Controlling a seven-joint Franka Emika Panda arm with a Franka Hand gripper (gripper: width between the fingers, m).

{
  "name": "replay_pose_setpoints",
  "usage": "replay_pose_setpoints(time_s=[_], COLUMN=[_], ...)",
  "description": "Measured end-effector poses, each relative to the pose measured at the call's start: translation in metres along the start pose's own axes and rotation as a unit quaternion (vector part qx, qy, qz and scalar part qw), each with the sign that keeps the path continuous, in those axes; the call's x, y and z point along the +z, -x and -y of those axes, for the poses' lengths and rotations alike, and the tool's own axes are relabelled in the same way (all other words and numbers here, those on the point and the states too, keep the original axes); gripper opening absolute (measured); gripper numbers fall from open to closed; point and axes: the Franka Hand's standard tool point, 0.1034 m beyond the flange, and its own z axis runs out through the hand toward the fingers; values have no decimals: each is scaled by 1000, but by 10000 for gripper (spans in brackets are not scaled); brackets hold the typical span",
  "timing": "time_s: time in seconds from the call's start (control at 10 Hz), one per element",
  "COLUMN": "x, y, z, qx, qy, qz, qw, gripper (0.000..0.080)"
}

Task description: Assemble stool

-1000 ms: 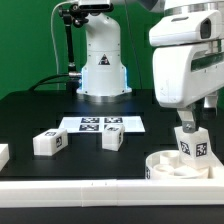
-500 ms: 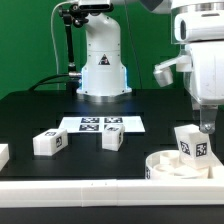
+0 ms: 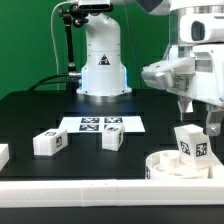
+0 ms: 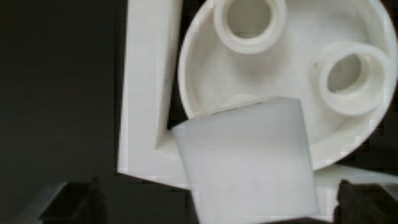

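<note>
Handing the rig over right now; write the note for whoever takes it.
The hand is open and empty, above the upright leg.
The seat sits at the exterior view's right; that leg stands in it.
A loose leg and a second loose leg lie by the marker board; a cut-off white part shows at the exterior view's left edge.
Done: one leg placed. Left: the rest.

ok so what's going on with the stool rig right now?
The arm is partway through building the stool. One leg stands in the seat at the exterior view's right. The gripper hangs open just above that leg, holding nothing. Two more legs lie loose on the table by the marker board, not yet fitted.
</note>
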Motion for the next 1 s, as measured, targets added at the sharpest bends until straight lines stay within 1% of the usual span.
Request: replay_pose_setpoints(time_s=[0.2, 0.5, 0.6, 0.7, 1.0], x=[5, 13, 15, 14, 14], y=[1, 0, 0, 1, 2], z=[2, 7, 8, 8, 8], qx=[-82, -81, -81, -81, -62], qy=[-3, -11, -13, -12, -12], qz=[8, 6, 6, 6, 7], qw=[997, 997, 997, 997, 998], gripper=[649, 636, 467, 340, 340])
